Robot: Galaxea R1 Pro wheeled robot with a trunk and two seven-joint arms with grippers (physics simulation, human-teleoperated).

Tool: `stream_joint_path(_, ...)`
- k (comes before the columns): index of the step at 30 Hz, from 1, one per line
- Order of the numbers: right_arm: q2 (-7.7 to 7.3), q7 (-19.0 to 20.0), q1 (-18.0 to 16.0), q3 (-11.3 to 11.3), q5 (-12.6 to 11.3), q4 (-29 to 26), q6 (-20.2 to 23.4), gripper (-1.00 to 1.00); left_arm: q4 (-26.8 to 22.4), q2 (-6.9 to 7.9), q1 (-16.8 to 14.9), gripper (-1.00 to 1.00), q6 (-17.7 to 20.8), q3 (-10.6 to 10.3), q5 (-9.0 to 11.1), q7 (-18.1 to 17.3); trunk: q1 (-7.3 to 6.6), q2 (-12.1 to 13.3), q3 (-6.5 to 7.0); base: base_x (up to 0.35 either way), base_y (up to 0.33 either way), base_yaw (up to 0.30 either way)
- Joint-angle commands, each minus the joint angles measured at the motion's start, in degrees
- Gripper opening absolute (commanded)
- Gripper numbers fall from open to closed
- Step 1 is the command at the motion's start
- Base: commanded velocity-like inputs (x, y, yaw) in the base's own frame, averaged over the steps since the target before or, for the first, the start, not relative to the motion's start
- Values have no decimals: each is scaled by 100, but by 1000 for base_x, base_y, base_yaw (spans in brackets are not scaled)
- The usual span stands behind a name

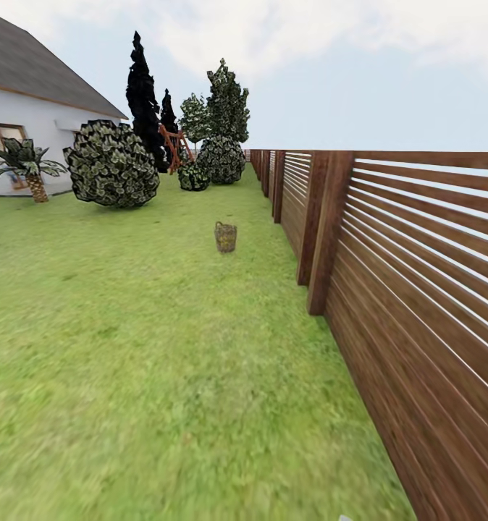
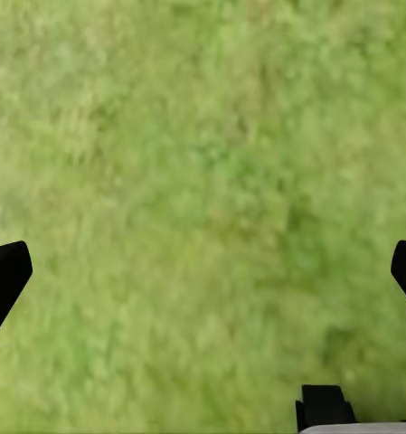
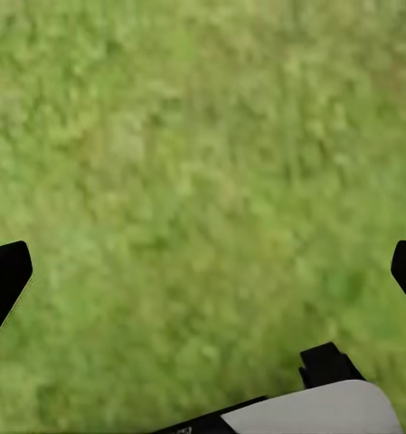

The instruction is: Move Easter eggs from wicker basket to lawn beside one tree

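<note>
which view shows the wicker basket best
The head view: the wicker basket stands far ahead on the lawn, near the wooden fence. Both wrist views look down at bare grass between open fingers, no basket.

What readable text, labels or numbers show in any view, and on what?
None: no readable text in any view.
Wicker basket: no label shows; too far to tell more.
Wooden fence and white house: no sign or number shows.
Left pincer and right pincer, over bare lawn: black fingers, no markings.
</note>
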Motion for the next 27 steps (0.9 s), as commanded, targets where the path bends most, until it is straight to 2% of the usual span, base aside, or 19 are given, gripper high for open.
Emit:
stream_joint_path(1, 2, -12, -5, 6, -60, 1, -24, 100, 5, 1, -5, 100, -14, -47, -22, 47, 3, -3, -6, 260, 0, 0)
stream_joint_path(12, 2, -12, -6, 6, -60, 1, -24, 100, 4, 1, -5, 100, -14, -42, -22, 47, 3, -3, -6, 260, 0, 129)
stream_joint_path(27, 2, -12, -4, 6, -60, 1, -29, 100, 5, 1, -6, 100, -14, -40, -22, 47, 3, -3, -6, 260, 0, 8)
